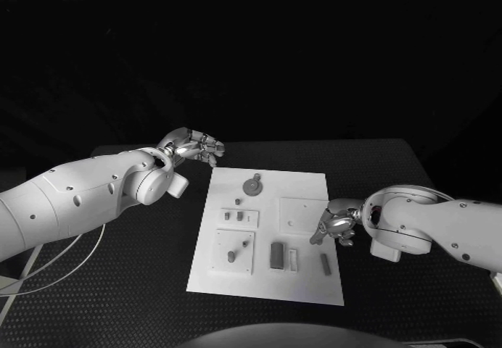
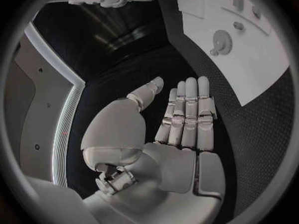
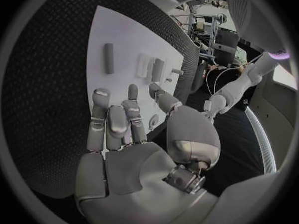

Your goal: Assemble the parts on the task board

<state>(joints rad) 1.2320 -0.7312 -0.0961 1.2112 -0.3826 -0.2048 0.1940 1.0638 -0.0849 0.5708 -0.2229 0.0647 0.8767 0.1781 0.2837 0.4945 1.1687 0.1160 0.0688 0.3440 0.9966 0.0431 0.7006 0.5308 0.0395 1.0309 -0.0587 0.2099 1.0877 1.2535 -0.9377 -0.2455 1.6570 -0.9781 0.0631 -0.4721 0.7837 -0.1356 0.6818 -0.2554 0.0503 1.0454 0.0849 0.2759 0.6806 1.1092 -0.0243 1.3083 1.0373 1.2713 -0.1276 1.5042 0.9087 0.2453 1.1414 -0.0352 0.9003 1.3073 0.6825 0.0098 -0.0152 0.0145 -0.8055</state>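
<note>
Nearest on the task board (image 1: 267,283), three parts lie side by side on its near half: a dark block (image 1: 277,255), an empty white slotted holder and a dark slim bar (image 1: 326,263). Two raised square plates sit beside them, one bearing a peg (image 1: 232,255), and one small plate with two studs (image 1: 239,215) lies farther on. Just past the slim bar, the right hand (image 1: 336,223) hangs over the board's edge, fingers (image 3: 132,109) spread, holding nothing. Beyond its fingertips stands one gear (image 1: 252,186) near the far edge. Farthest, the left hand (image 1: 196,147) hovers off the board's far corner, fingers (image 2: 190,112) straight and together, empty.
</note>
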